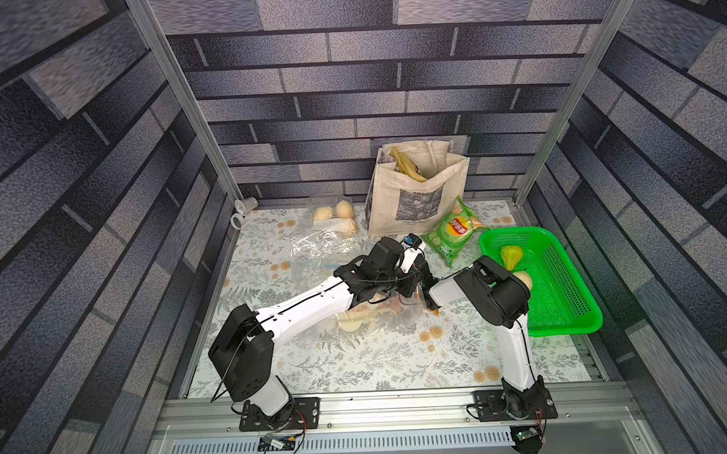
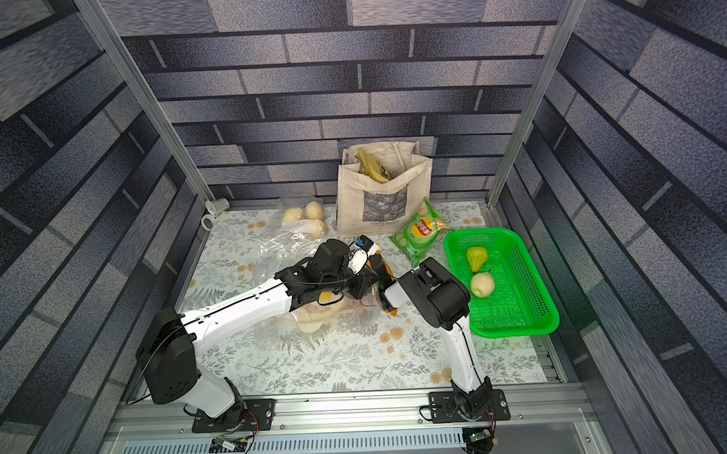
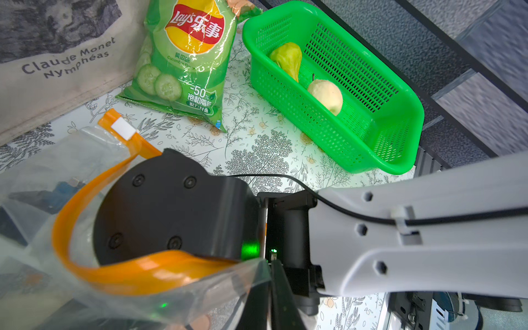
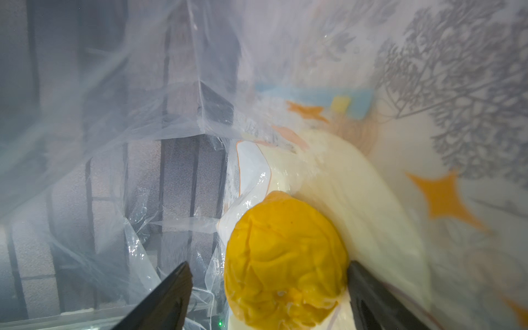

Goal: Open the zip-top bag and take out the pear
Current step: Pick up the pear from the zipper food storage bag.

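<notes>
Left hand (image 3: 273,297): was clenched on the zip-top bag (image 3: 85,148) at its mouth.
Right hand (image 4: 268,265): spread wide inside the bag, gripping nothing.
Pear (image 4: 285,245): yellow, dead ahead between those jaws, touching one; long axis unclear.
Nearer arm: right.

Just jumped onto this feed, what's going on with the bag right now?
The left gripper is pinched shut on the zip-top bag at its orange rim, holding the mouth up. The right gripper is inside the bag, open, with its jaws either side of a wrinkled yellow fruit and not closed on it. A green pear and a pale pear lie in the green basket.
</notes>
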Available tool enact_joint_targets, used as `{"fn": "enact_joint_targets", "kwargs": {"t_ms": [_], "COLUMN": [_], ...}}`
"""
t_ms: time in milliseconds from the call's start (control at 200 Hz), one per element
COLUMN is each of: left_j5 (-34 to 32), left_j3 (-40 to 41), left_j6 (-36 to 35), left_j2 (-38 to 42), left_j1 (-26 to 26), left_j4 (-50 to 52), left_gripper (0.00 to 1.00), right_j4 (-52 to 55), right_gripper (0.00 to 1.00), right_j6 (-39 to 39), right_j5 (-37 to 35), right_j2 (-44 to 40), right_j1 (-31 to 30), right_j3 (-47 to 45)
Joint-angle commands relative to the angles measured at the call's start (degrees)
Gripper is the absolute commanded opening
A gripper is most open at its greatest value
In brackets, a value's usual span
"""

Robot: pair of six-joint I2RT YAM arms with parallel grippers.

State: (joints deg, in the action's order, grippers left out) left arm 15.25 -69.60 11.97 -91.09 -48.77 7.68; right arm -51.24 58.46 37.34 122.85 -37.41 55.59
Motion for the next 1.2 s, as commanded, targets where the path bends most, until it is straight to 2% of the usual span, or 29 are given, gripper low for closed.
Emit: {"fn": "enact_joint_targets", "kwargs": {"t_ms": [0,250,386,591,992,1197], "left_j5": [1.54,0.75,0.25,-2.54,-9.03,-9.13], "left_j3": [-2.42,-2.45,-2.05,-1.44,2.32,3.25], "left_j6": [-0.54,-0.54,-0.45,-0.19,1.02,0.48], "left_j2": [-0.19,0.0,0.2,0.4,3.37,3.03], "left_j1": [-0.45,-0.18,-0.13,0.07,2.27,3.39], "left_j4": [-2.57,-1.72,-1.1,1.49,4.97,6.08], "left_gripper": [0.08,0.08,0.08,0.07,0.03,0.03], "right_j4": [11.32,14.06,14.07,9.93,0.45,2.14], "right_gripper": [0.85,0.76,0.72,0.66,0.64,0.64], "right_j6": [-6.66,-13.43,-14.48,-12.75,-5.14,-5.09], "right_j5": [-4.83,-8.57,-9.51,-8.56,-7.07,-6.77], "right_j2": [2.05,1.88,2.09,1.29,-3.75,-8.52], "right_j1": [-2.08,-3.51,-3.72,-3.66,-1.72,-0.7], "right_j3": [0.41,0.48,0.68,-0.53,-5.93,-8.26]}}
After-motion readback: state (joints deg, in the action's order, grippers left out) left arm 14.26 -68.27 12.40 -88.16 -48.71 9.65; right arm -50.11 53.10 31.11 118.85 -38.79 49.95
